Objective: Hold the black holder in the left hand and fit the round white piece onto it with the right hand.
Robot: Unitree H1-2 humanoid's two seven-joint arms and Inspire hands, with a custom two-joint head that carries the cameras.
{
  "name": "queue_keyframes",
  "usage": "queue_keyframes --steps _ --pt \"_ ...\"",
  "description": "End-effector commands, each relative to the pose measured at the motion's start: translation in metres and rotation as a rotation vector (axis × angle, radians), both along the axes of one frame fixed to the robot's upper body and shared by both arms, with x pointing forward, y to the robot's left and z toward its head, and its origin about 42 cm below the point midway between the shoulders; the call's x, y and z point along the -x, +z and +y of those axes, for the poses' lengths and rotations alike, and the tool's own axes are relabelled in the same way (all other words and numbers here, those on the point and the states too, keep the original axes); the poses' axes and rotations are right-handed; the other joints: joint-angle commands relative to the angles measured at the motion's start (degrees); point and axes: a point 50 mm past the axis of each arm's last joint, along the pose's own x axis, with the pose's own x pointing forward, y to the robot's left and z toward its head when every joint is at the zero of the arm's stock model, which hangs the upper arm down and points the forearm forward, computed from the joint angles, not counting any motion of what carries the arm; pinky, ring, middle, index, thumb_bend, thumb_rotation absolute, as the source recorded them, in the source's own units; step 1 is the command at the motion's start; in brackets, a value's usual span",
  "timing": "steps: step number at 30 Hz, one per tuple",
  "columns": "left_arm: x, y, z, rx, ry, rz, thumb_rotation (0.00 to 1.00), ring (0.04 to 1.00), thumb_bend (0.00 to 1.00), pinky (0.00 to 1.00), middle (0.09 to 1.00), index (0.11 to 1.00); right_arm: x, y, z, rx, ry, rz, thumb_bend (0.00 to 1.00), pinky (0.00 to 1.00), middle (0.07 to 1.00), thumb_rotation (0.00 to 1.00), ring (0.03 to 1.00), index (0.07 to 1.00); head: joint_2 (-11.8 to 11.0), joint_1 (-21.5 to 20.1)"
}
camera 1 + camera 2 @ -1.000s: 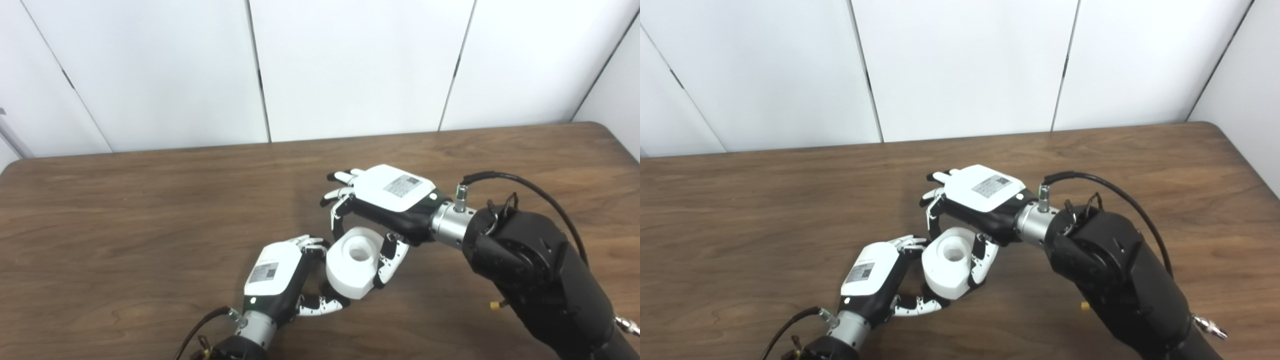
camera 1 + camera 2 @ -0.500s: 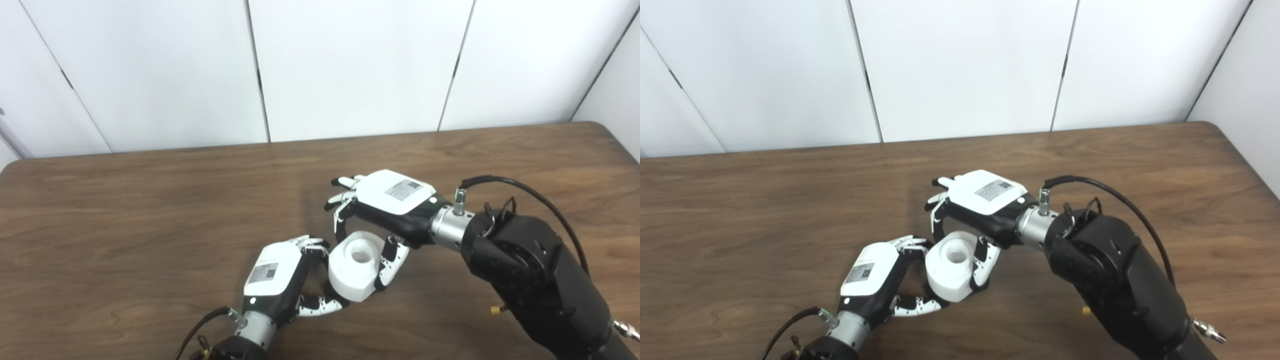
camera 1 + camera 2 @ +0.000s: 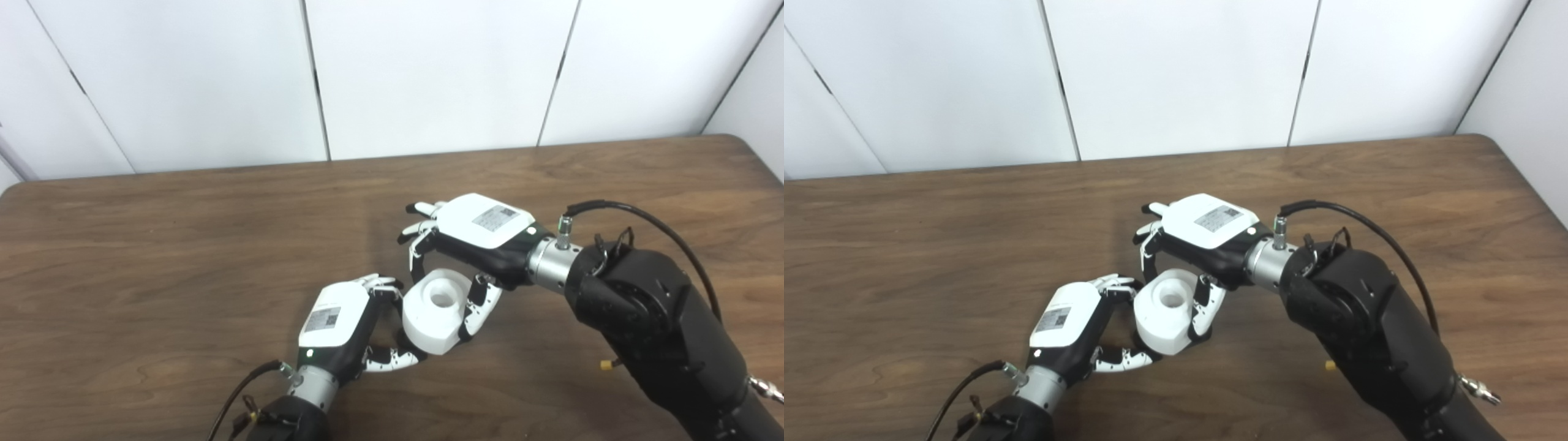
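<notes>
The round white piece (image 3: pixel 432 313) has a hole in its top and sits low over the table between my two hands. My right hand (image 3: pixel 474 236) reaches over it from the right and is shut on it, fingers on its far side and thumb on its near right side. My left hand (image 3: pixel 340 323) is at the piece's left, fingers curled closed against it and thumb under its near edge. The black holder is hidden by the left hand's fingers and the white piece; only a dark patch shows there. The scene also shows in the right eye view, with the piece (image 3: pixel 1164 312) in the same grip.
The brown wooden table (image 3: pixel 153 257) stretches out on all sides of the hands. White wall panels stand behind its far edge. My bulky black right forearm (image 3: pixel 649 318) crosses the table's right front part, with a cable looping over it.
The whole picture has shifted a little upward, so the camera moved. My right hand has lowered and kept its hold on the white piece.
</notes>
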Motion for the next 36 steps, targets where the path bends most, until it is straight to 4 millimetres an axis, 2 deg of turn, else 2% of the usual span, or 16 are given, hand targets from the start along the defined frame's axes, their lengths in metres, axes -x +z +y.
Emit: queue_keyframes --steps 1,2,3,6,21,36 --pt "0.01 -0.026 0.008 -0.053 0.017 0.159 0.05 0.868 0.52 0.83 0.803 0.49 -0.004 0.007 -0.003 0.013 -0.004 -0.028 0.84 0.95 0.866 0.2 0.998 0.548 -0.05 -0.1" --pt "0.009 -0.026 0.008 -0.051 0.018 0.159 0.05 0.868 0.52 0.83 0.803 0.49 -0.005 0.008 -0.003 0.013 -0.004 -0.027 0.88 0.95 0.866 0.21 0.997 0.554 -0.05 -0.1" --pt "0.009 -0.026 0.008 -0.05 0.019 0.159 0.05 0.867 0.52 0.83 0.803 0.49 -0.005 0.008 -0.003 0.013 -0.003 -0.026 0.95 0.95 0.867 0.25 0.999 0.572 -0.05 -0.1" --pt "0.009 -0.026 0.008 -0.05 0.02 0.16 0.05 0.866 0.52 0.83 0.803 0.49 -0.006 0.01 -0.004 0.021 -0.002 -0.018 1.0 0.98 0.873 0.29 1.0 0.592 -0.16 -0.17" --pt "0.007 -0.029 0.007 -0.056 0.02 0.161 0.05 0.865 0.52 0.83 0.802 0.49 -0.007 0.019 -0.004 0.075 0.001 -0.019 1.0 1.0 0.905 0.36 1.0 0.648 -0.61 0.01" --pt "0.004 -0.033 0.006 -0.056 0.022 0.169 0.05 0.866 0.52 0.84 0.803 0.49 -0.008 0.037 -0.011 0.034 0.006 -0.07 1.0 1.0 0.898 0.37 1.0 0.654 -1.26 0.15"
